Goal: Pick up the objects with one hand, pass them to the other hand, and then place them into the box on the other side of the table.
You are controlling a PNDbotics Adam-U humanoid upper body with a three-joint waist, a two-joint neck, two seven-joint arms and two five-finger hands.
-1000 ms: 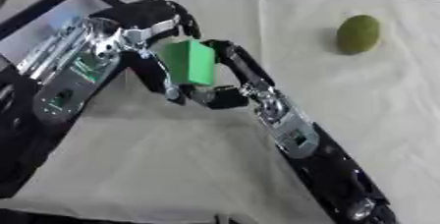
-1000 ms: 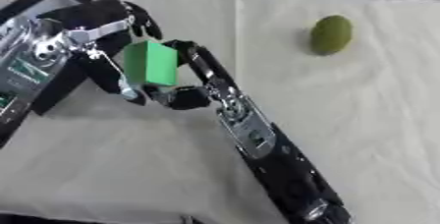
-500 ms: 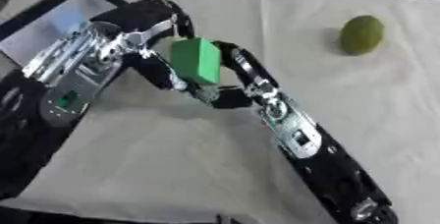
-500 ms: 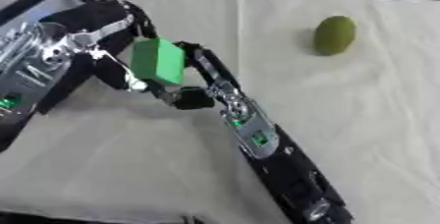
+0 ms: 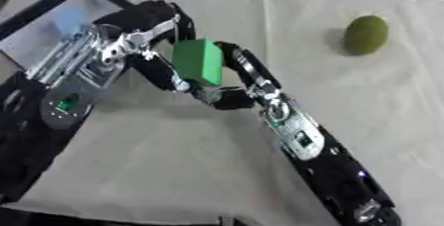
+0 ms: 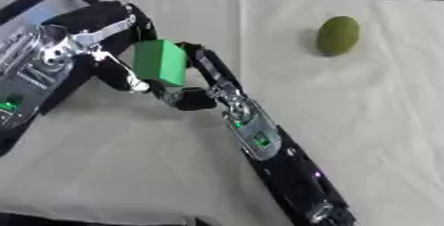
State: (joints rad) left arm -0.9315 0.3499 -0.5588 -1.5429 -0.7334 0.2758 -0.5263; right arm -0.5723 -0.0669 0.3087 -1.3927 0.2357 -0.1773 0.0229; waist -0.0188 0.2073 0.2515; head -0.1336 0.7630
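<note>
Above the table's left side near the box point(image 5: 52, 27), the green block point(image 5: 198, 61) is holding still, with left hand point(image 5: 152, 41) and right hand point(image 5: 227, 79) both curled around it, mid-handover.

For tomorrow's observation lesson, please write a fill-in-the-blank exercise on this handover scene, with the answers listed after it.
1. The block held between the two hands is coloured ____.
2. The left hand and the ____ hand both touch the block.
3. The olive-green oval fruit lies on the cloth towards the robot's ____ side.
4. The dark-framed box sits at the table's far ____ corner.

Answers: green; right; right; left
</note>
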